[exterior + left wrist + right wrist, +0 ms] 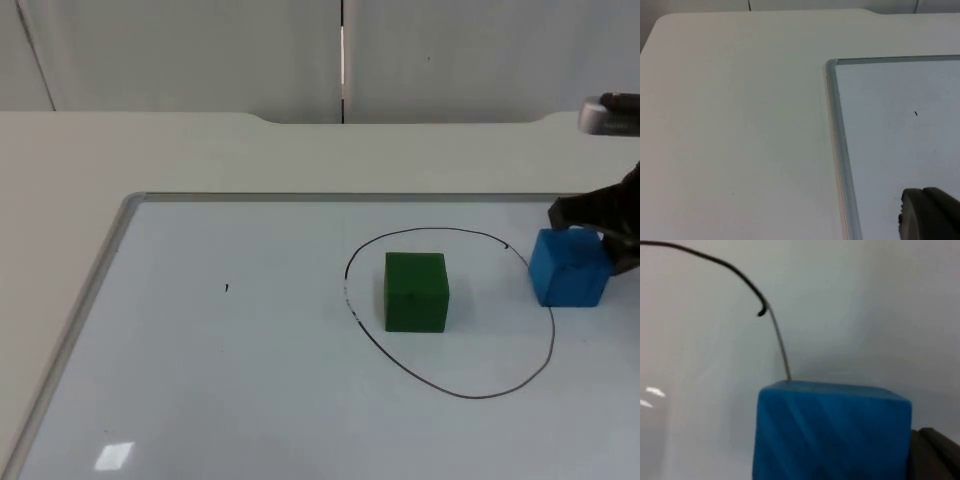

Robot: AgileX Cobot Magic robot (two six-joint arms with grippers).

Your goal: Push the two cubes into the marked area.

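Top view: green plastic cube [416, 291] sits fully inside the hand-drawn black oval outline [440, 385] on the white whiteboard [250, 380] that lies on the white table [150, 150]. Blue plastic cube [569, 267] is at the oval's right edge, straddling or just outside the line, most of it not yet in. Right end effector [597, 222] is right behind the blue cube, touching or nearly so; its fingers are closed. Right wrist view: blue cube [832, 432] close up, oval line [740, 277] running out from behind it, a dark fingertip [935, 455] just beside the cube. Left wrist view: left end effector [929, 215] waits over the whiteboard's metal-framed corner [832, 65], well apart from both cubes; fingers closed too.

Step in hand looks like pushing the second cube in; green one done. Next move probably calls for a steady push leftward toward the green cube, stopping before it knocks green out.
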